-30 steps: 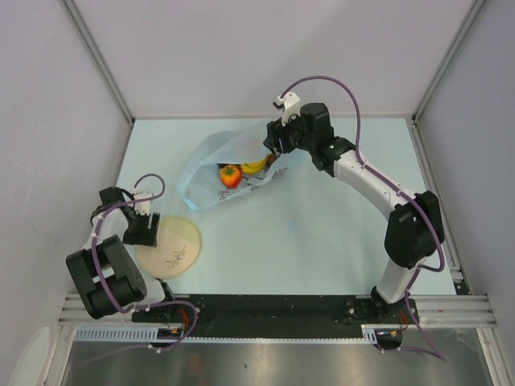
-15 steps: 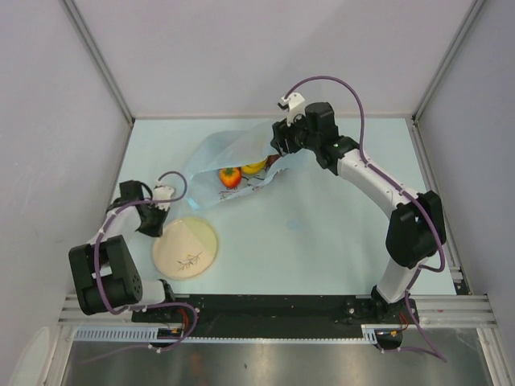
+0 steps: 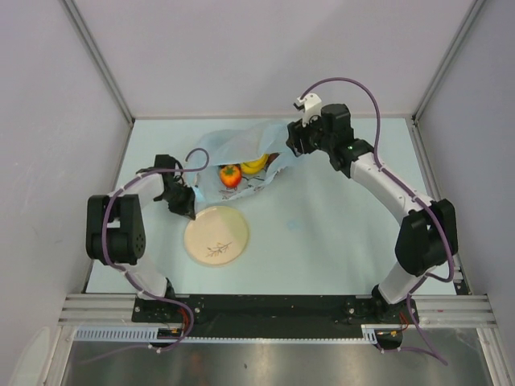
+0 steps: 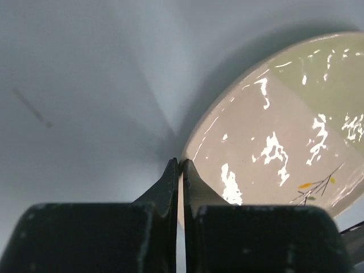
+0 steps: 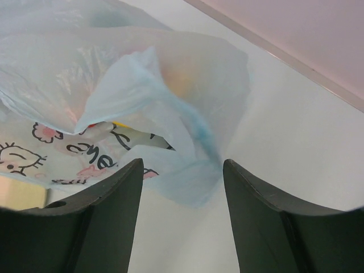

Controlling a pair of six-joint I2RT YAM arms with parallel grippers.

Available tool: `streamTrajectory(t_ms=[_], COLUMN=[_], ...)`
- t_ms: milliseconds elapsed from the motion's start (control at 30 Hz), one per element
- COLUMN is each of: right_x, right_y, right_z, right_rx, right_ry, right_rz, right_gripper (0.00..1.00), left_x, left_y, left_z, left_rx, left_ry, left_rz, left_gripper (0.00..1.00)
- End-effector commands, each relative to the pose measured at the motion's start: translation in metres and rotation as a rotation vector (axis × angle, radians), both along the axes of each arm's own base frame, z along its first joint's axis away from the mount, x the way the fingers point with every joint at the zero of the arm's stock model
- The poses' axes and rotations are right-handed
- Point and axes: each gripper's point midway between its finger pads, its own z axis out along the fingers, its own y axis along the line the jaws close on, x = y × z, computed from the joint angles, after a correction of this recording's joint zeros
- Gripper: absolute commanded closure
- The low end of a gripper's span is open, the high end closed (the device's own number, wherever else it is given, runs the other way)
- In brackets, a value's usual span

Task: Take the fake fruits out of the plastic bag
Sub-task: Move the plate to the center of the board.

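Note:
The light-blue plastic bag [image 3: 233, 149] with cartoon prints lies at the table's back centre. Through its mouth I see an orange fruit with a green top [image 3: 230, 174], a yellow banana [image 3: 256, 165] and, right of it, a dark reddish-brown fruit; any other fruits are hidden. My right gripper [image 3: 295, 138] stands open at the bag's right end. In the right wrist view its jaws [image 5: 182, 165] straddle a blue fold of the bag [image 5: 114, 74] without pinching it. My left gripper [image 3: 187, 211] is left of the bag, shut on the rim of the beige plate [image 3: 211, 225]. The left wrist view shows the gripper [image 4: 180, 163] clamping the plate [image 4: 284, 131].
Grey walls enclose the table on three sides, with the back wall just behind the bag. The right arm [image 3: 386, 189] arches over the table's right half. Both arm bases sit on the black rail [image 3: 265, 305] along the near edge.
My left gripper shut on the plate's rim and swung right and away from the near edge, dragging the plate toward the centre. The right gripper shifted slightly right at the bag's end.

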Motion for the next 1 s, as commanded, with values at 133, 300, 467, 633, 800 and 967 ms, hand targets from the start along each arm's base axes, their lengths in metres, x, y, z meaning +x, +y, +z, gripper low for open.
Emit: streamTrajectory(t_ms=[133,300,467,633,800,967], right_x=[0.000,0.003,0.002,0.000,0.000,0.003], right_y=[-0.024,-0.026,-0.022,-0.024,-0.028,-0.028], right_z=[0.024,0.019,0.019,0.014,0.006,0.008], right_rx=[0.009,0.021,0.027,0.028,0.033,0.047], right_ry=[-0.075,-0.065,-0.063,-0.039,-0.003,-0.013], right_rz=[-0.039,-0.044,-0.039,-0.042,-0.047,-0.051], right_gripper=[0.37,0.37,0.37,0.37,0.36,0.37], left_x=[-0.007,-0.038,-0.061,-0.081,-0.078,-0.080], left_y=[-0.065,-0.081,-0.113,-0.153,-0.167,-0.146], left_z=[0.002,-0.008,-0.011,-0.016,-0.013,0.027], left_rx=[-0.225,-0.225,-0.255,-0.256,-0.225,-0.272], left_ry=[0.107,0.156,0.173,0.218,0.240,0.144], left_rz=[0.108,0.072,-0.026,-0.177,-0.223,-0.184], left_gripper=[1.00,1.00,1.00,1.00,0.99,0.48])
